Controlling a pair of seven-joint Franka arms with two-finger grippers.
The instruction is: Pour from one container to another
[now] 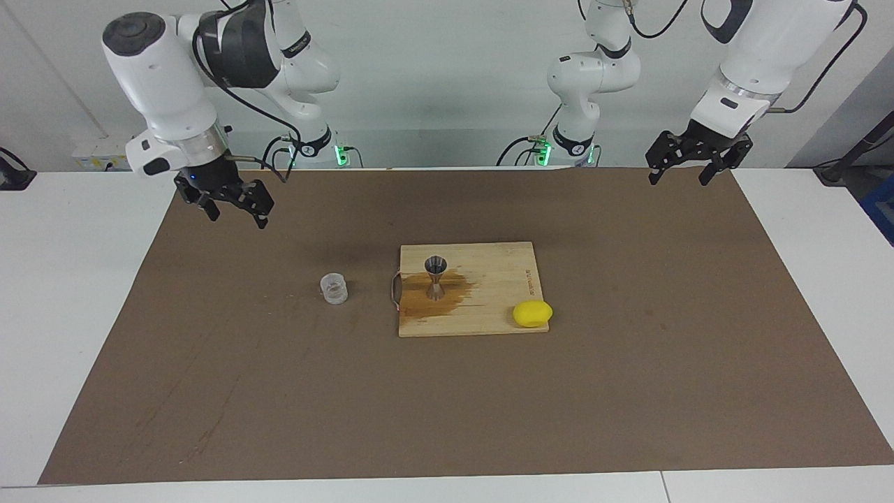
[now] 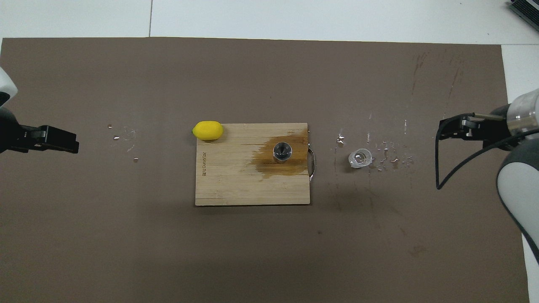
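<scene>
The small clear cup [image 1: 334,288] [image 2: 360,158] stands upright on the brown mat, beside the board on the right arm's side. On the wooden cutting board [image 1: 489,323] [image 2: 236,185] the steel hourglass jigger [image 1: 436,277] [image 2: 281,151] stands upright in a dark wet stain. My right gripper [image 1: 236,215] [image 2: 448,128] hangs open and empty, high over the mat near the right arm's end, well apart from the cup. Raised over the mat at the left arm's end, my left gripper [image 1: 677,178] [image 2: 63,141] is open, holds nothing and waits.
A yellow lemon [image 1: 532,314] [image 2: 207,130] lies at the board's corner toward the left arm's end. Water drops [image 2: 391,159] dot the mat beside the cup, and a few more [image 2: 124,135] lie toward the left arm's end. A metal handle [image 2: 312,162] sits on the board's edge facing the cup.
</scene>
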